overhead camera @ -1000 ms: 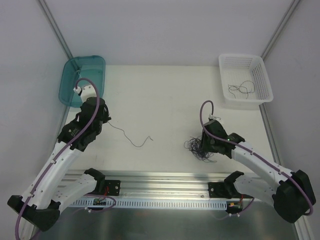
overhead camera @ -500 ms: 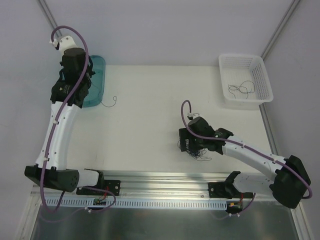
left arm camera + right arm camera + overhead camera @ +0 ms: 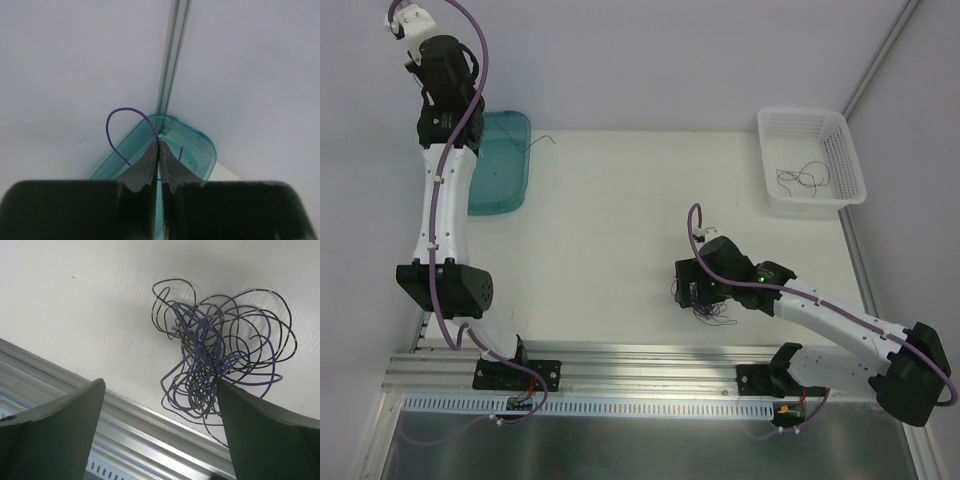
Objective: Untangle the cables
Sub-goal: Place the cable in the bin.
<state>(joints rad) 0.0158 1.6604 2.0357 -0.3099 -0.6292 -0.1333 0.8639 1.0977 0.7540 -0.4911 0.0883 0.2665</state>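
Note:
The cables are a tangled bundle (image 3: 220,355) of thin purple and black strands lying on the white table near its front edge. My right gripper (image 3: 161,382) hangs open just above it, with the bundle's lower loops against the right finger (image 3: 260,425). From above, that gripper (image 3: 695,290) covers most of the bundle (image 3: 715,312). My left gripper (image 3: 160,146) is shut on a single purple strand (image 3: 115,125) that loops up out of the tips, high over the teal bin (image 3: 200,150). The left arm (image 3: 440,100) is raised at the back left, and a thin strand end (image 3: 538,142) shows beside the bin.
The teal bin (image 3: 500,180) sits at the back left corner. A white basket (image 3: 800,113) at the back right holds a few loose strands (image 3: 800,178). An aluminium rail (image 3: 640,360) runs along the table's front edge, close to the bundle.
My left arm has lifted to high over the teal bin, carrying the strand. My right gripper has opened wide and shifted left over the bundle.

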